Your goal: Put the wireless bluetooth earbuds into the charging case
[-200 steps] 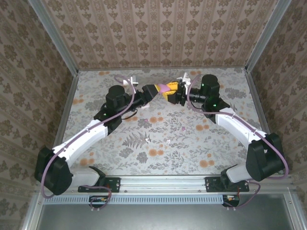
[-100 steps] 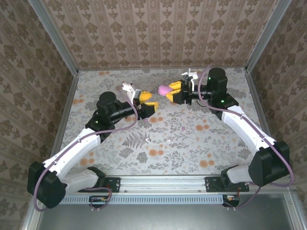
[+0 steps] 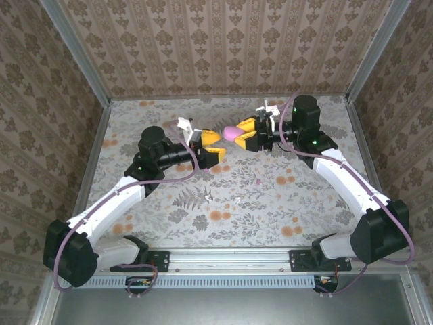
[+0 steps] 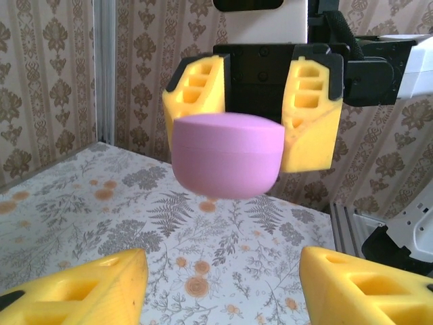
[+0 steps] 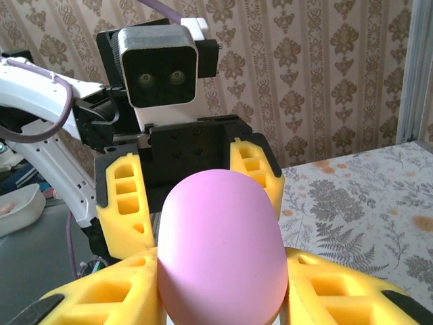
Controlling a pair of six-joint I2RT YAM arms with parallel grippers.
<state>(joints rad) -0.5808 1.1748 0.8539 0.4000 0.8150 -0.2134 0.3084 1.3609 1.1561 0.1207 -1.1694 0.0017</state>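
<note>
In the top view, the left claw (image 3: 216,147) is seen raised over the far half of the flower-printed worktop (image 3: 230,217). Its yellow fingers are spread and nothing is held between them. Facing it, the right claw (image 3: 238,133) is pinched on the pink charging case (image 3: 231,131), which is carried clear of the worktop between the two claws. A tiny magenta earbud (image 3: 259,181) is seen lying on the worktop nearer the arm bases, well apart from the case. A small white piece (image 3: 206,196) is seen farther left on the print; it is too small for it to be told whether it is an earbud.

In the left wrist view, the left claw's own two fingers are seen at the bottom corners, set wide apart. Beyond them the case is gripped from both sides by the right claw's fingers (image 4: 311,112). A seam is seen around the case, and its lid is shut.

In the right wrist view, the case (image 5: 220,250) is seen pressed between the right claw's two fingers. Behind it the left claw's fingers (image 5: 125,203) are held apart, one to each side of the case, and it cannot be told whether they touch it.
</note>
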